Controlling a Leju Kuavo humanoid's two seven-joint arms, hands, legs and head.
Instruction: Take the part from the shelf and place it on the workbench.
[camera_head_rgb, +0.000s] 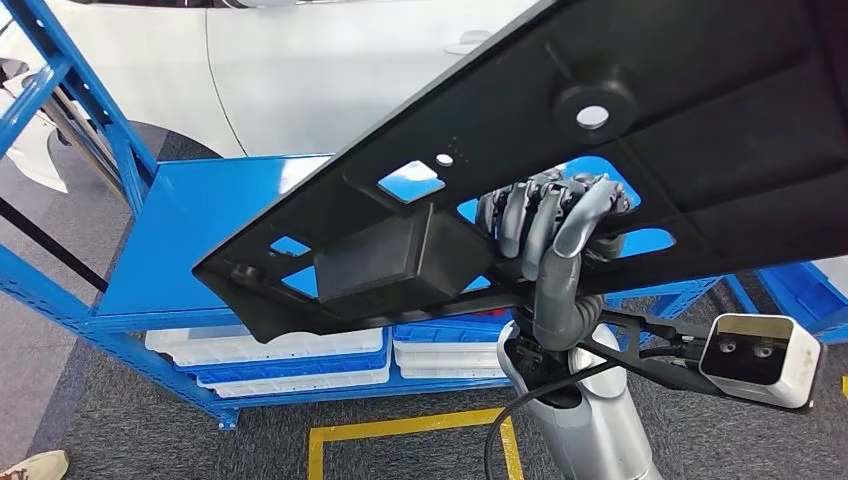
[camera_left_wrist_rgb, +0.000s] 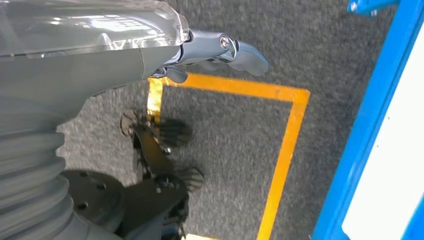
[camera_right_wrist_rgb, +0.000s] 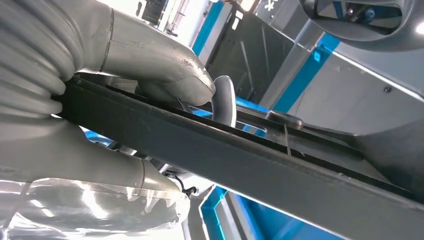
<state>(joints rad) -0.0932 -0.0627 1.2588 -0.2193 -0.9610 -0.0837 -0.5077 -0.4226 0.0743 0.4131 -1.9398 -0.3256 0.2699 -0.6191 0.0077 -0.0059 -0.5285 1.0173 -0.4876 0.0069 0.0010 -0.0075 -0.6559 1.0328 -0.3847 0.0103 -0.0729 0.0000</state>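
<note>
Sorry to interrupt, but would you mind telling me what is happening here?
The robot's right hand grips a large black panel, holding it up, tilted, in front of the blue shelf. Its left hand hangs over the grey floor holding nothing. A white car stands behind the shelf.
</note>
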